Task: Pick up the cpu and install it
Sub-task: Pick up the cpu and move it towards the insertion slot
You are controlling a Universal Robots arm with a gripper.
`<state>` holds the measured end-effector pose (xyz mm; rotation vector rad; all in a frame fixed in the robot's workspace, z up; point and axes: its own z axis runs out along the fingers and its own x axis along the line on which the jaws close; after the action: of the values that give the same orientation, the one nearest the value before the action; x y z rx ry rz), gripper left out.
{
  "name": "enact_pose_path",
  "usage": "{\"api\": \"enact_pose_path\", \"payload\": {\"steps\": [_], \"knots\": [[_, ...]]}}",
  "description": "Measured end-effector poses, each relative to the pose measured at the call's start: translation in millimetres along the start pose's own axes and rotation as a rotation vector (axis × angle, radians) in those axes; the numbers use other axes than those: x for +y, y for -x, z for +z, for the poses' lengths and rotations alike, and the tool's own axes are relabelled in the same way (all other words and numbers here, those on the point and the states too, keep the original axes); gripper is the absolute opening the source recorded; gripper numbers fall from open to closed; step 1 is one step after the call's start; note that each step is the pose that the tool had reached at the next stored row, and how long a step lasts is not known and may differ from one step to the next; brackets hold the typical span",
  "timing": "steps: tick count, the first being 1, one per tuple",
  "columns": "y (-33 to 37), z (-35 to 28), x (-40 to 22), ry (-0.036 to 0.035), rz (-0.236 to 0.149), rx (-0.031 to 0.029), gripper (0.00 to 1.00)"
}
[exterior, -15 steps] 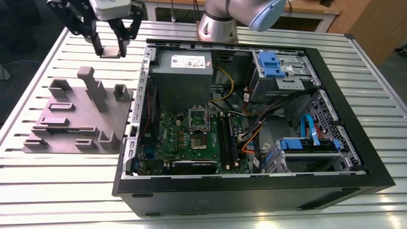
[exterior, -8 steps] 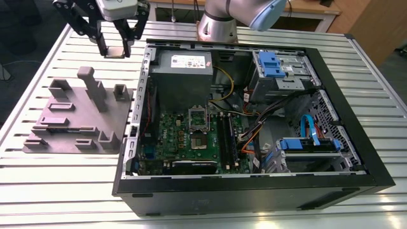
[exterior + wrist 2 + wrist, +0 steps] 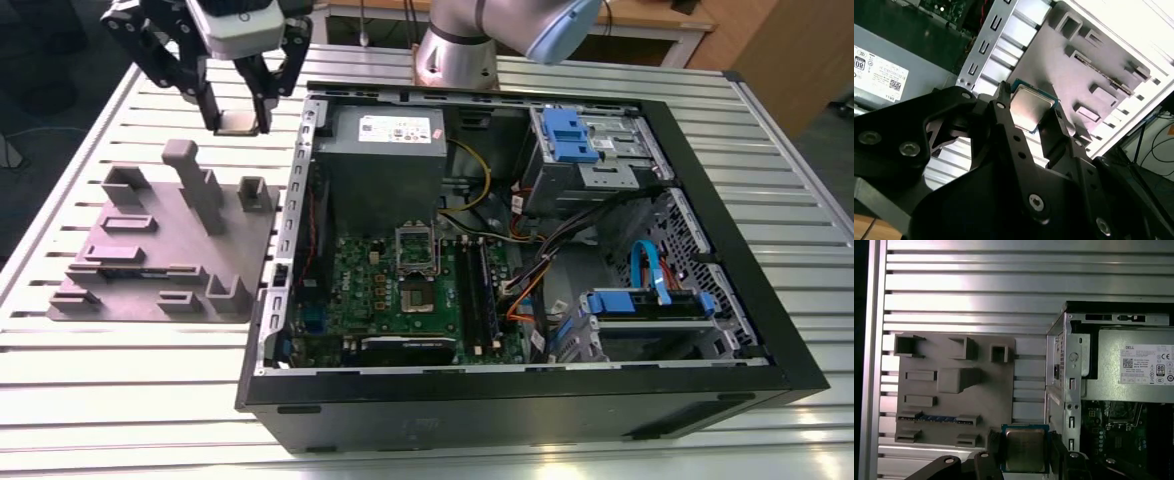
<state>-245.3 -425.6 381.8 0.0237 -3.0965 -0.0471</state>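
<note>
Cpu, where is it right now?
Clamped in the claw, the cpu hangs at the exterior view's upper left, between the grey plate and the computer case.

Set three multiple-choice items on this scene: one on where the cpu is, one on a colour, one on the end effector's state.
1. Where is the cpu?
A. Seated in the motherboard socket
B. Outside the computer case, off its side at the exterior view's left
C. Lying flat on the grey plate

2. What colour are the plastic drive brackets inside the case?
A. Red
B. Blue
C. Yellow

3. What state is the end effector in?
A. Open and empty
B. Shut on a cable
C. Shut on the cpu

Answers:
1 B: the chip hangs above the table, beside the case wall.
2 B: both brackets show bright blue in the exterior view.
3 C: both wrist views show the chip clamped at two opposite edges.
</note>
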Motion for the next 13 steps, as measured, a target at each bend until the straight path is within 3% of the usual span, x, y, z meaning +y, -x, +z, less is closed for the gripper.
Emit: {"api": "enact_pose_path", "payload": {"steps": [2,5,13], "knots": [[0.1,-0.1,-4.5,0.0,0.0,0.0,0.47],[4.6,-0.4,-6.5,0.0,0.0,0.0,0.47],[37.4,-1.9,-8.7,0.0,0.0,-0.0001,0.47]]}}
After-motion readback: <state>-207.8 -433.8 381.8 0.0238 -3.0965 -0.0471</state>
